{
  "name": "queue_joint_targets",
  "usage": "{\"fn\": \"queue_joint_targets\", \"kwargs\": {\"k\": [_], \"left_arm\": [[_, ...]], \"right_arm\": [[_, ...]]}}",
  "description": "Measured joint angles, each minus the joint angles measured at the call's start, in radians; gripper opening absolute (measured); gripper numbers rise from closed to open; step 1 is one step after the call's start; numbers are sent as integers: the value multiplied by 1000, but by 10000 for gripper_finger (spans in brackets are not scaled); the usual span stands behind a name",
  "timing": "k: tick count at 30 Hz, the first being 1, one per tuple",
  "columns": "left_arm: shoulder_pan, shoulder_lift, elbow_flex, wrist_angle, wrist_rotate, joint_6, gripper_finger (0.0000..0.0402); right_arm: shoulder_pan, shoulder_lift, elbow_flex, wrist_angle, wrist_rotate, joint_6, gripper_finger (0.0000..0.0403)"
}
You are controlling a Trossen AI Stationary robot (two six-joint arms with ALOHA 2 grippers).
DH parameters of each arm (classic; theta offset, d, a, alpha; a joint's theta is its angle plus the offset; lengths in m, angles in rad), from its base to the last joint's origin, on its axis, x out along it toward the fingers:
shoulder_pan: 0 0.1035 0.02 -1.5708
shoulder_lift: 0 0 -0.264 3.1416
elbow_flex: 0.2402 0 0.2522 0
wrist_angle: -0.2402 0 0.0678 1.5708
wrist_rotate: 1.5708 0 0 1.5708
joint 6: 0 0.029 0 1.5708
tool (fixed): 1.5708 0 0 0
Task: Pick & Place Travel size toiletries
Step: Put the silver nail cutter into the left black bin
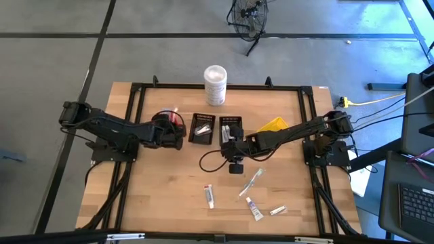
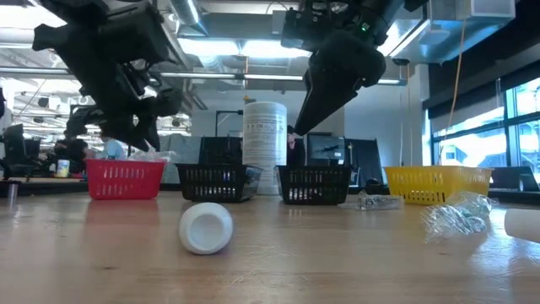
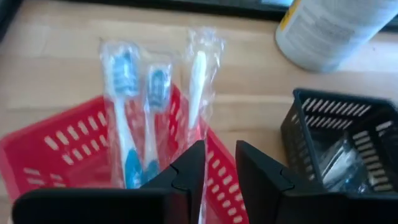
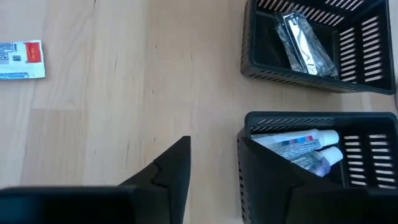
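Note:
My left gripper [image 1: 180, 133] hovers over the red bin [image 3: 56, 146], its fingers a narrow gap apart [image 3: 219, 155] with only red mesh showing between them. Three wrapped toothbrushes [image 3: 149, 93] stand in that bin, their heads leaning out over its far rim. My right gripper [image 1: 227, 137] is open and empty [image 4: 214, 146] at the near left corner of a black bin holding small tubes [image 4: 298, 146]. A tube [image 1: 209, 195], a wrapped toothbrush [image 1: 251, 183], another tube [image 1: 254, 209] and a sachet [image 1: 278, 211] lie on the near table.
A second black bin [image 4: 311, 43] holds a wrapped dark item. A yellow bin [image 1: 274, 125] stands to the right and a tall white canister [image 1: 215, 85] at the far edge. The red-and-white end of a toothpaste tube lies on the wood. A dark cable [image 1: 210, 161] loops near the right wrist.

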Motion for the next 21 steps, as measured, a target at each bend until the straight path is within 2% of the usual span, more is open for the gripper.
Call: {"fn": "queue_joint_targets", "kwargs": {"k": [13,21], "left_arm": [[1,0,0,-15,163,11,64],[-75,0,53,-128,103,25,60]], "right_arm": [[0,0,0,-1,0,0,118],[20,0,0,-74,-30,9,106]]}}
